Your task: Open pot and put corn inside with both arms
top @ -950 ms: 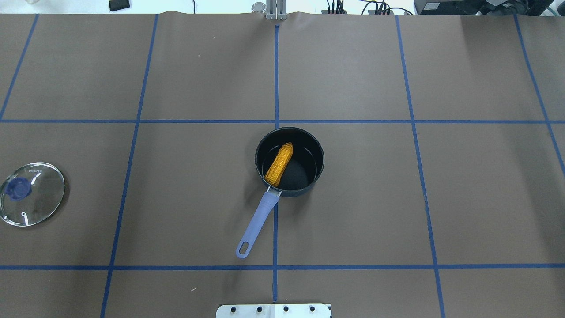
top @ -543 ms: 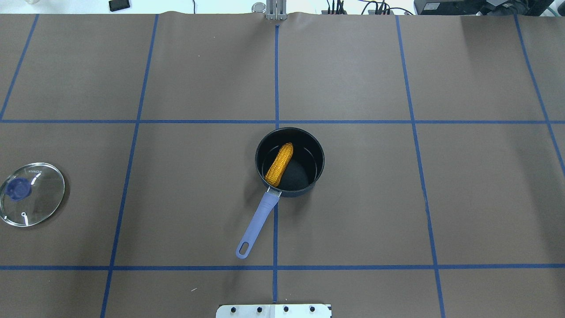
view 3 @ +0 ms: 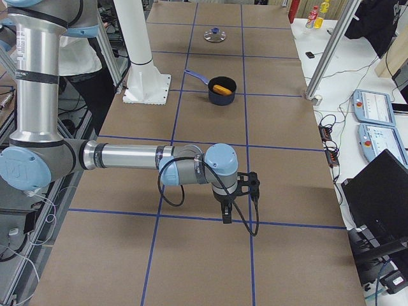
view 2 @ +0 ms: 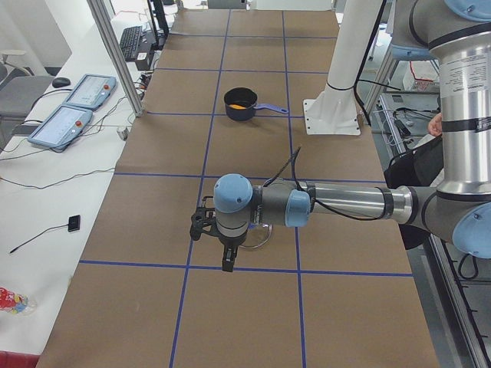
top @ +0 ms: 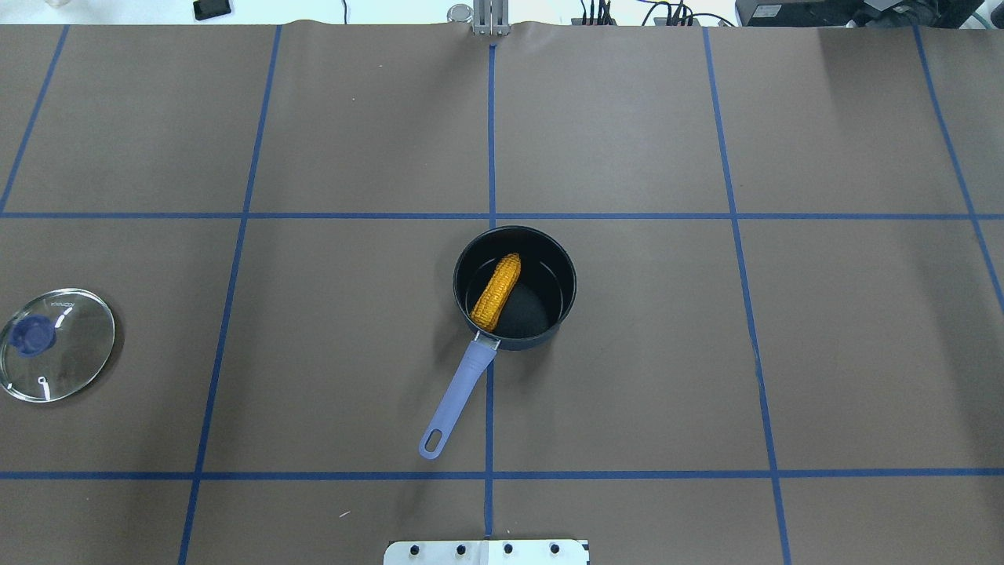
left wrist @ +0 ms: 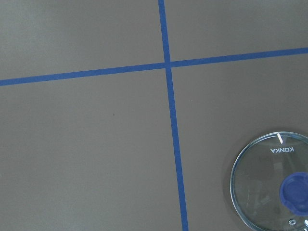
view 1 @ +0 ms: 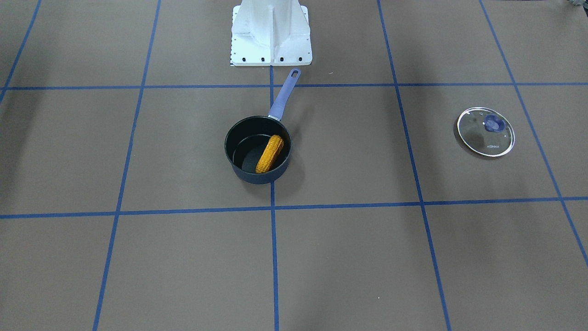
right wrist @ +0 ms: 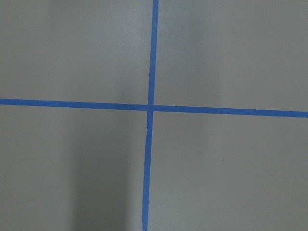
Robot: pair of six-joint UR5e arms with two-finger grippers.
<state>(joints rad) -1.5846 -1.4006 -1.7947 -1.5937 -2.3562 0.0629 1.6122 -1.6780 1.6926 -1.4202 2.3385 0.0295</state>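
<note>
The dark navy pot (top: 568, 292) stands uncovered at the table's middle, its lavender handle (top: 461, 395) pointing toward my base. It also shows in the front view (view 1: 257, 177). The yellow-orange corn (top: 496, 291) lies inside it, leaning on the wall by the handle, as the front view (view 1: 270, 153) also shows. My left gripper (view 2: 228, 259) shows only in the left side view, held over the table's left end. My right gripper (view 3: 226, 211) shows only in the right side view, over the right end. I cannot tell whether either is open or shut.
The round glass lid (top: 74, 345) with its purple knob lies flat at the table's left edge, far from the pot; the left wrist view (left wrist: 262, 187) shows it at lower right. The white mounting base (view 1: 271, 32) stands behind the pot handle. Blue tape lines grid the brown table.
</note>
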